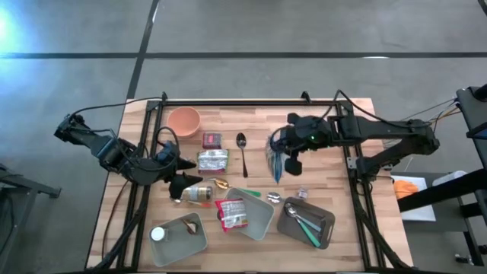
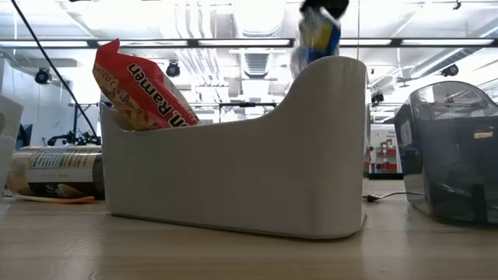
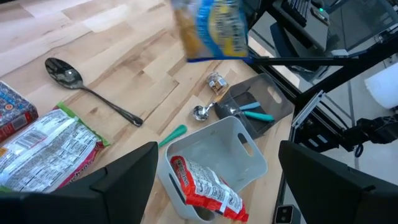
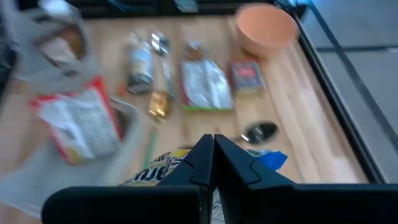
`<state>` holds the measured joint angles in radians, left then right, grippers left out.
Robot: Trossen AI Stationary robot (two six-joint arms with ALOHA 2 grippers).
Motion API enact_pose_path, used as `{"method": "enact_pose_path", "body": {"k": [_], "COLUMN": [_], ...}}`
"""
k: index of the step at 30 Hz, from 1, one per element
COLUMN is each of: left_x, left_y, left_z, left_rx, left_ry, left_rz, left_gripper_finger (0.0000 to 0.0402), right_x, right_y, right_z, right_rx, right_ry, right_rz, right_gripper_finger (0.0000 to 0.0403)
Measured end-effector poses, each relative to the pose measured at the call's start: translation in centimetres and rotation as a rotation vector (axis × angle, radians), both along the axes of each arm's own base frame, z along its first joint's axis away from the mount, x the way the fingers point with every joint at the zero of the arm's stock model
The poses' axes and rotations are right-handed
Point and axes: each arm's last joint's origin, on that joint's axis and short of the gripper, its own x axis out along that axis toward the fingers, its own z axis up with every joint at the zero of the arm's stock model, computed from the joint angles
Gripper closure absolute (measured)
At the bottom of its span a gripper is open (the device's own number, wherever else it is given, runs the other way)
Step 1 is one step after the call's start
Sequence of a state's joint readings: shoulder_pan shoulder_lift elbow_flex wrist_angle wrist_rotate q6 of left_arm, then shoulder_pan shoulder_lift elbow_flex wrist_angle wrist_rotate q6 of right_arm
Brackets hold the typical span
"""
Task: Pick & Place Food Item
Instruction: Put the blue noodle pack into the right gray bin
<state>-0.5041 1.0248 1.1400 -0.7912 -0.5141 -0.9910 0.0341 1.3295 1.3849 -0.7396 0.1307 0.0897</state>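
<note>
The right gripper (image 1: 283, 161), fingers pinched on a blue-and-yellow snack bag (image 1: 277, 162), holds it in the air just beyond the white bin (image 1: 262, 221) that contains a red ramen packet (image 1: 232, 213), while the left gripper (image 1: 176, 173), fingers spread, waits beside that bin.

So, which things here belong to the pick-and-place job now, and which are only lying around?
In the job: right gripper, shut on the blue snack bag; white bin.

Lying about: orange bowl, black spoon, green packet, jar; left gripper waits open.
</note>
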Motion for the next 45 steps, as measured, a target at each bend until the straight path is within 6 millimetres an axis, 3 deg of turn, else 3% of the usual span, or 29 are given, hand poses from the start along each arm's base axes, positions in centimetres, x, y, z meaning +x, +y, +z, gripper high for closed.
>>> {"method": "enact_pose_path", "body": {"k": [8,20,25,35,45], "left_x": [0.0,-0.1,-0.1,-0.1,-0.3], "left_y": [0.0,-0.2,-0.3,-0.5,-0.5], "left_z": [0.0,-0.1,-0.1,-0.2,-0.4], "left_rx": [-0.009,-0.048,-0.069,-0.099,-0.106], "left_ry": [0.007,0.031,0.043,0.06,0.095], "left_rz": [-0.013,-0.064,-0.093,-0.137,-0.161], "left_gripper_finger": [0.0062,0.0062,0.0062,0.0061,0.0061], "right_x": [2.3,6.5,8.0,11.1,13.5], "right_y": [4.6,11.4,13.9,16.5,18.4], "right_z": [2.0,0.2,0.5,-1.1,-4.4], "right_rx": [0.003,-0.096,-0.122,-0.186,-0.319], "right_ry": [-0.057,-0.016,-0.046,0.047,0.181], "right_rz": [0.079,0.069,0.08,0.061,0.029], "right_gripper_finger": [0.0395,0.0395,0.0395,0.0395,0.0395]}}
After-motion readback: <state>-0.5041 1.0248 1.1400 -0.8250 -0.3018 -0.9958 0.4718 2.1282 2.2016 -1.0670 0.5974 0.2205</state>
